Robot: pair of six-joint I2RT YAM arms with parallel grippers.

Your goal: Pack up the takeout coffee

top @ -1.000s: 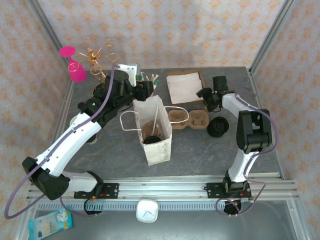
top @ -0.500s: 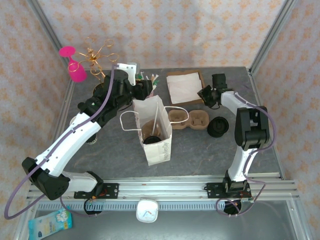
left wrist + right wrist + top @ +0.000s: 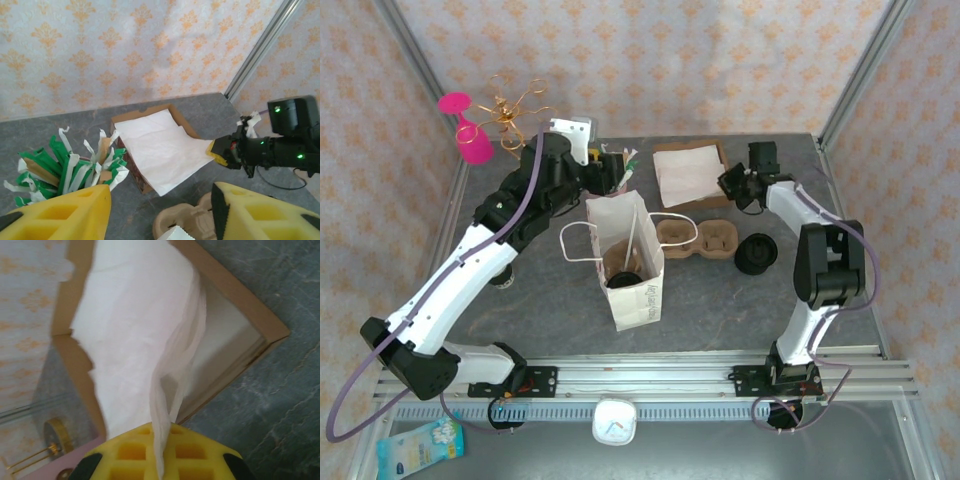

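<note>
An open white paper bag (image 3: 638, 290) stands mid-table. A dark round thing (image 3: 620, 275) inside it looks like the takeout coffee's lidded top, with a thin white stick leaning beside it. My right gripper (image 3: 733, 184) is at the right edge of the napkin box (image 3: 722, 160) and is shut on the edge of a white napkin (image 3: 135, 325). The sheet rises pinched between the yellow pads (image 3: 135, 450). The left wrist view shows the same grip (image 3: 223, 150) on the napkin (image 3: 160, 150). My left gripper (image 3: 607, 172) hovers open behind the bag with nothing between its jaws (image 3: 160, 215).
A brown two-hole cardboard carrier (image 3: 698, 238) lies right of the bag, with black lids (image 3: 756, 253) beyond it. Green and white packets (image 3: 70, 165) stand under my left gripper. A pink glass and gold wire stand (image 3: 495, 120) sit at the back left.
The right gripper has shut on the napkin's edge and shifted slightly back. The left gripper has risen a little toward the back and its jaws stand wider.
</note>
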